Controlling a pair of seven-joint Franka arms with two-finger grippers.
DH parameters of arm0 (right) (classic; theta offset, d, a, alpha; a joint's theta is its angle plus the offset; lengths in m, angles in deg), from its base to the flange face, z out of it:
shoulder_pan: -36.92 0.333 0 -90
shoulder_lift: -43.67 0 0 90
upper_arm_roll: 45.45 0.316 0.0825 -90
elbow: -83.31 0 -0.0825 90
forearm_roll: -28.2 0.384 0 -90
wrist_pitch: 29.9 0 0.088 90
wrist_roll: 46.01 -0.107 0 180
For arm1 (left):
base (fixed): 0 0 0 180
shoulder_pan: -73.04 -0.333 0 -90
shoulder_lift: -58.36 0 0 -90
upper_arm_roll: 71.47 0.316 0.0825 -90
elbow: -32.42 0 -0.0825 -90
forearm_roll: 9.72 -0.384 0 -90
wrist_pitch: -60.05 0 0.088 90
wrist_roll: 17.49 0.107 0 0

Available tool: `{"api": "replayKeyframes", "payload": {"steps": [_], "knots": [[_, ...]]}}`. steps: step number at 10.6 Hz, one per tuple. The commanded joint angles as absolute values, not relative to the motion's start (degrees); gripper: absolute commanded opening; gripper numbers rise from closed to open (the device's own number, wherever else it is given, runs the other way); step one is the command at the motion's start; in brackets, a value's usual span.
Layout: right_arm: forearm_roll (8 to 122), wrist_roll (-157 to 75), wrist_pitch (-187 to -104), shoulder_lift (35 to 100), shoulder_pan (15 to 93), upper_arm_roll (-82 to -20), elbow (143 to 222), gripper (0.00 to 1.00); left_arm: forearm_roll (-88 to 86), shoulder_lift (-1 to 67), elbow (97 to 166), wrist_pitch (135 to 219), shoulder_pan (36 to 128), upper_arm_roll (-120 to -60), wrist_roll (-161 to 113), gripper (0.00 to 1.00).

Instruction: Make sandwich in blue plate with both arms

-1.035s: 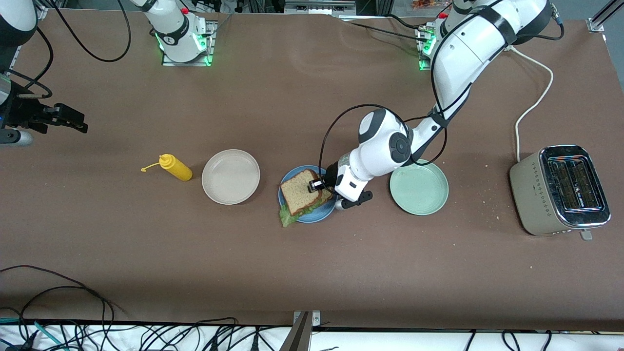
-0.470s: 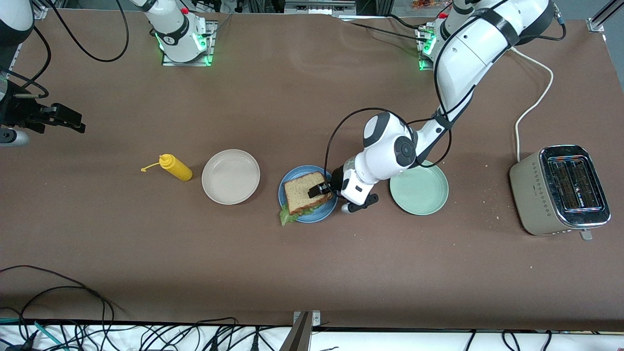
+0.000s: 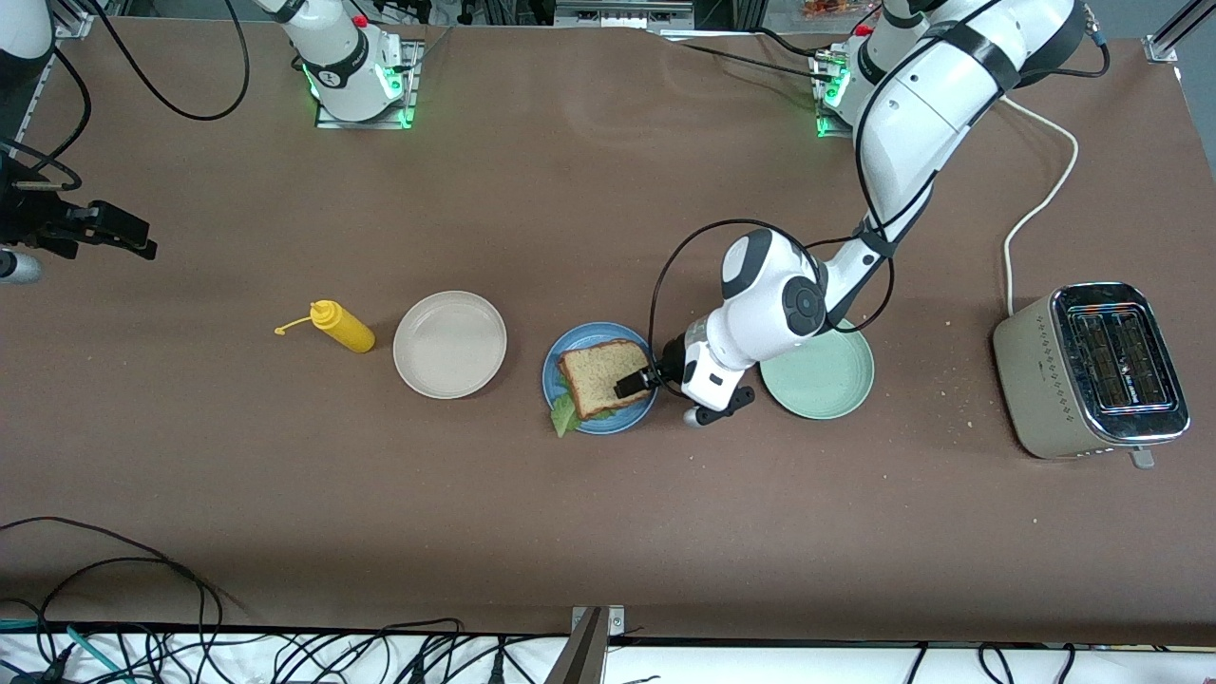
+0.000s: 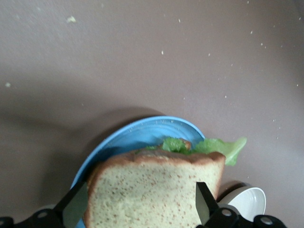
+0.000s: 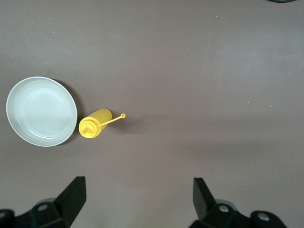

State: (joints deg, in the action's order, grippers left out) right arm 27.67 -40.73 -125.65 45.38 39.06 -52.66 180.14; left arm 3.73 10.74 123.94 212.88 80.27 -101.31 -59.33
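The sandwich lies on the blue plate point(image 3: 579, 334): a speckled bread slice point(image 3: 603, 378) on top and a green lettuce leaf point(image 3: 566, 416) poking out over the rim toward the front camera. The left wrist view shows the same bread point(image 4: 156, 190), lettuce point(image 4: 223, 148) and plate point(image 4: 142, 135). My left gripper point(image 3: 632, 385) hovers at the bread's edge on the pale green plate's side, open, its fingers point(image 4: 76, 209) standing wide on either side of the slice. My right gripper point(image 3: 133, 237) waits open over bare table at the right arm's end point(image 5: 137, 199).
A beige plate point(image 3: 449, 344) and a yellow squeeze bottle point(image 3: 342, 326) lie toward the right arm's end. A pale green plate point(image 3: 828, 385) sits beside the blue one, partly under the left arm. A toaster point(image 3: 1092, 370) with a white cord point(image 3: 1035, 204) stands at the left arm's end.
The left gripper opened, let go of the top bread slice and drew back toward the pale green plate. The slice now rests flat. The right gripper drifted slightly away.
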Motion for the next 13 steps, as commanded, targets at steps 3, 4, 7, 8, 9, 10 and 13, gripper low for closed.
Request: {"api": "replayKeyframes", "payload": {"steps": [3,4,7,8,9,10,13], "knots": [[27.5,-40.56,-124.91,45.69,38.86,-52.75,178.84,1.0,0.75,17.47,123.56,201.59,75.07,-101.09,-57.04,1.0],[27.41,-40.56,-124.91,45.78,38.86,-52.84,178.84,1.0,-0.74,19.58,123.48,198.16,73.75,-101.09,-57.04,1.0],[27.5,-40.38,-124.91,45.69,38.86,-53.19,178.84,1.0,-8.29,26.43,122.43,186.48,69.63,-101.09,-56.96,1.0],[27.5,-40.3,-124.73,45.69,38.86,-53.19,178.84,1.0,-10.32,28.19,120.85,180.78,67.7,-101.27,-55.65,1.0],[27.5,-40.3,-124.82,45.69,38.86,-53.19,178.84,1.0,-11.29,29.78,118.49,173.41,65.85,-101.27,-52.16,1.0],[27.5,-40.3,-124.82,45.69,38.86,-53.19,178.76,1.0,-11.3,31.01,116.2,166.9,64.18,-101.1,-47.86,1.0],[27.5,-40.21,-124.82,45.69,38.86,-53.19,178.84,1.0,-18.73,36.28,113.9,156.05,60.47,-101.01,-41.5,1.0]]}}
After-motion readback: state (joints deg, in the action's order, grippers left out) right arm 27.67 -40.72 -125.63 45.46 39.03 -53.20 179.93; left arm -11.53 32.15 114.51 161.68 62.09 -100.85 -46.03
